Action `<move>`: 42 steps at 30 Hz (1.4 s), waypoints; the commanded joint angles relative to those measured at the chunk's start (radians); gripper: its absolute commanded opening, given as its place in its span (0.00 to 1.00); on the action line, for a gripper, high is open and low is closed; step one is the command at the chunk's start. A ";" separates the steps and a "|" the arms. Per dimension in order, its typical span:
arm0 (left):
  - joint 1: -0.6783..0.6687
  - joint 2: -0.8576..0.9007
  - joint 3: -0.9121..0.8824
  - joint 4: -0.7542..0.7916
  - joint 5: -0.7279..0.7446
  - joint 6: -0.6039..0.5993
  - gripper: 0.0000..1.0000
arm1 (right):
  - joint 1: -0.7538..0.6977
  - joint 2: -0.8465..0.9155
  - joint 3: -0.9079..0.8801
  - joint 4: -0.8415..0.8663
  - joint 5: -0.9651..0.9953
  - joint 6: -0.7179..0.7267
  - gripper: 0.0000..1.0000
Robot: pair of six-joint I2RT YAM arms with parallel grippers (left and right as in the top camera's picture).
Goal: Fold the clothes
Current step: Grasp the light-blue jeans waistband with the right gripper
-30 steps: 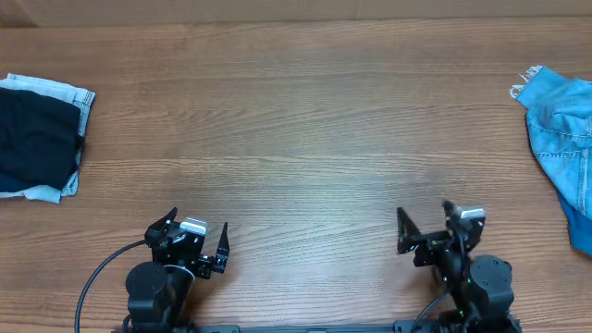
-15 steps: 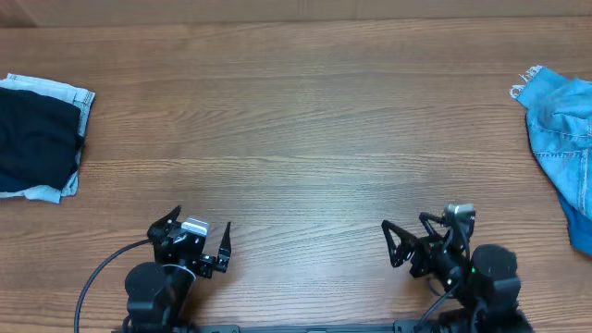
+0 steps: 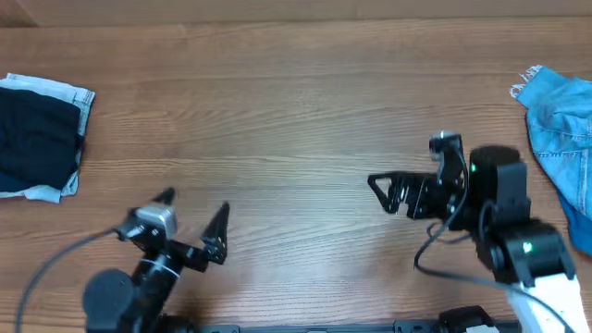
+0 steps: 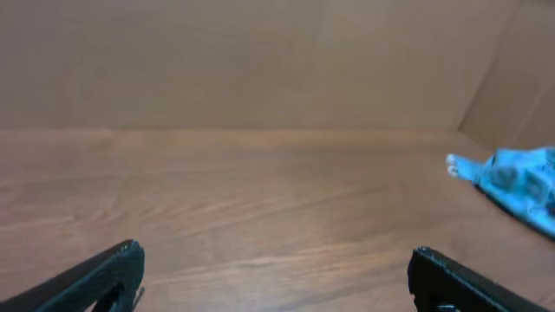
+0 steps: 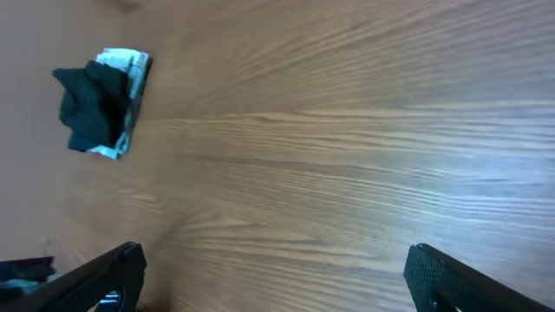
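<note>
Brown wood runs all across the surface. A plain tan wall stands behind it in the left wrist view.

The clothes lie in two spots, well apart. At the far left edge sits a folded pile. In it, a navy piece lies on top of light jeans, and their pale edges peek out around it. At the far right edge lies blue denim. It is loose and crumpled, and part of it runs out of the picture. A frayed white bit shows at its top corner.

The left hand is near the front edge, on the left side. It points toward the back of the surface. Its two black fingers are spread wide open with nothing between them. Its camera sees the blue denim off to the right.

The right hand is to the right of the middle and points left. It is wide open too and holds nothing. The blue denim lies behind it, not touching. Its camera sees the folded pile far off at the upper left.
</note>
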 commanded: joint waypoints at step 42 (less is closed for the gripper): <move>0.003 1.292 0.840 -0.578 -0.069 0.043 1.00 | -1.161 1.051 0.621 0.381 0.146 -0.151 1.00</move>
